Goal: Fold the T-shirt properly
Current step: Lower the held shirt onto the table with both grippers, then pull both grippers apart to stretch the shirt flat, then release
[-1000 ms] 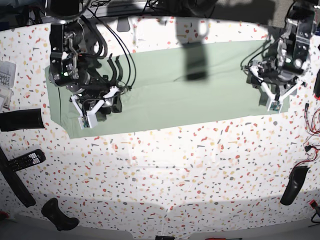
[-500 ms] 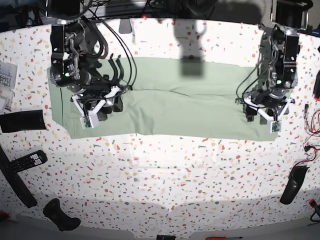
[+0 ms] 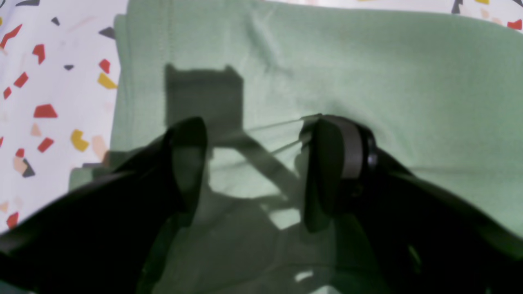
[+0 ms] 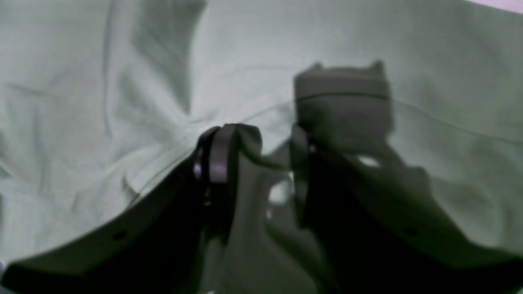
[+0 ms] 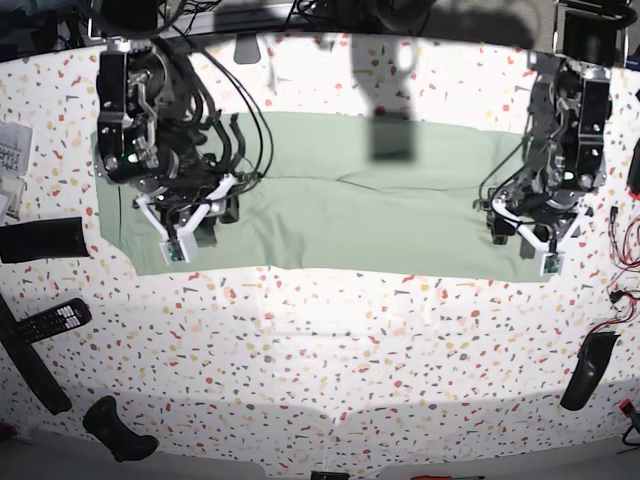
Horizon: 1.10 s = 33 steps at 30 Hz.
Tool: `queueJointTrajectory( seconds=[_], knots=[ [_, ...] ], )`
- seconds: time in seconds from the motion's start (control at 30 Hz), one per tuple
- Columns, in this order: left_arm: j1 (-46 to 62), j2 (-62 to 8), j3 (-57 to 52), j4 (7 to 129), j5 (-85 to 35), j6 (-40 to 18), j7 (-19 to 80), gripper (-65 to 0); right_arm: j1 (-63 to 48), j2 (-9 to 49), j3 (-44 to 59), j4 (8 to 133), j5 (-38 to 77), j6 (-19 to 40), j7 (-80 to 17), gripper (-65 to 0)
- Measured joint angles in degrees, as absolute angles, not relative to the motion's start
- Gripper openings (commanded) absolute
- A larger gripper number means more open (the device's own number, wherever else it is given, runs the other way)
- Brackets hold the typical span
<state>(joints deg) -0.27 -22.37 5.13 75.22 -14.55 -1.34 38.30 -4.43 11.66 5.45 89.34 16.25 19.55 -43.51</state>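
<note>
On the left of the base view, my right gripper (image 5: 193, 222) had moved a little, its jaws part-closed, pinching a ridge of the T-shirt (image 5: 330, 215) lying as a long band across the table (image 5: 320, 350). On the right, my left gripper (image 5: 528, 232) had dragged its end nearer, squaring the fold; its jaws stood wide, tips pressing cloth, nothing gripped

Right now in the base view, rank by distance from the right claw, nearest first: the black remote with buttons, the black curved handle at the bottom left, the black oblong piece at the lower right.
From the right claw:
1. Black remote with buttons, left edge.
2. Black curved handle, bottom left corner.
3. Black oblong piece, far lower right.
</note>
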Motion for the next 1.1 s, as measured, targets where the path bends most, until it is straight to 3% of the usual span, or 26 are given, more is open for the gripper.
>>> queueJointTrajectory(
  seconds=[0.53, 0.73, 1.1],
  knots=[
    [0.91, -22.52, 5.69, 87.05, -7.86, 0.16, 51.99, -26.8, -3.42, 11.73, 5.45, 101.69, 16.05, 19.57, -44.8, -43.4],
    [-2.74, -22.55, 5.96, 90.26, -3.46, 0.01, 54.35, -26.7, 0.01, 11.73, 5.43, 102.17, 16.08, 19.55, -49.65, -29.3],
    [-7.35, -22.55, 5.93, 92.38, 5.87, 1.52, 57.04, -26.5, 2.85, 11.73, 5.43, 102.17, 16.08, 19.55, -53.93, -28.8]
  ],
)
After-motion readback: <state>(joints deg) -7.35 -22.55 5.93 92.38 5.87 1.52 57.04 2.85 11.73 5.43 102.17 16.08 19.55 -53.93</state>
